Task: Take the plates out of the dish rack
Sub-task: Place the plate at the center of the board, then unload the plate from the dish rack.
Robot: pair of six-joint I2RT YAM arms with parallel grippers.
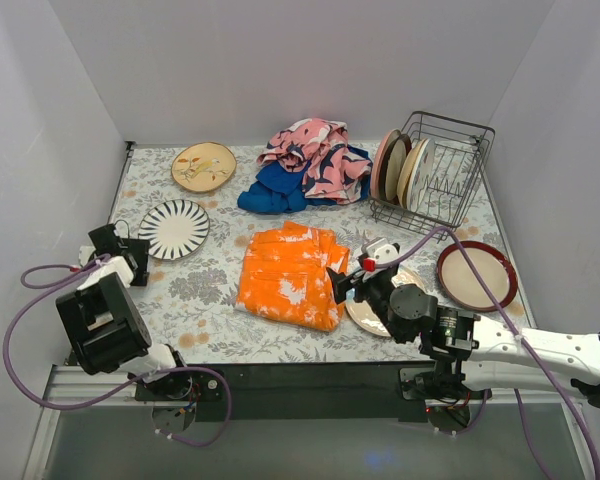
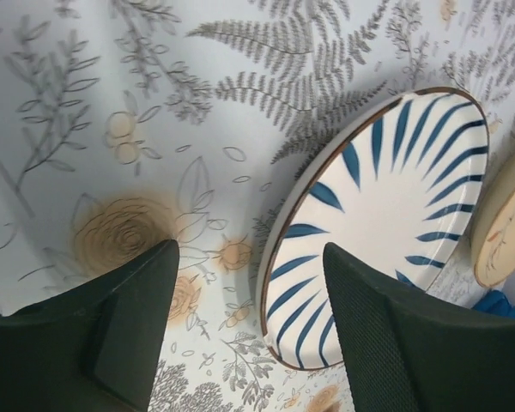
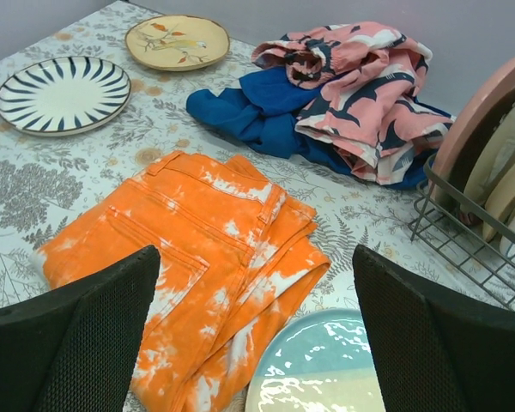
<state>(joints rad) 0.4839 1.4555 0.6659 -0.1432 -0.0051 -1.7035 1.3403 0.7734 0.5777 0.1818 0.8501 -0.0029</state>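
Observation:
The dark wire dish rack (image 1: pixel 450 160) stands at the back right with several plates (image 1: pixel 400 168) upright in its left end. They also show in the right wrist view (image 3: pixel 485 129). On the table lie a tan leafy plate (image 1: pixel 204 166), a striped plate (image 1: pixel 174 229), a red-rimmed plate (image 1: pixel 477 274) and a blue-cream plate (image 3: pixel 326 369). My right gripper (image 3: pixel 253 257) is open and empty, above the far edge of the blue-cream plate. My left gripper (image 2: pixel 249 257) is open and empty, low over the near-left rim of the striped plate (image 2: pixel 386 215).
A folded orange cloth (image 1: pixel 290 275) lies mid-table, touching the blue-cream plate's left side. Pink (image 1: pixel 315 150) and blue (image 1: pixel 275 190) cloths are heaped at the back, left of the rack. Grey walls close in the table on three sides.

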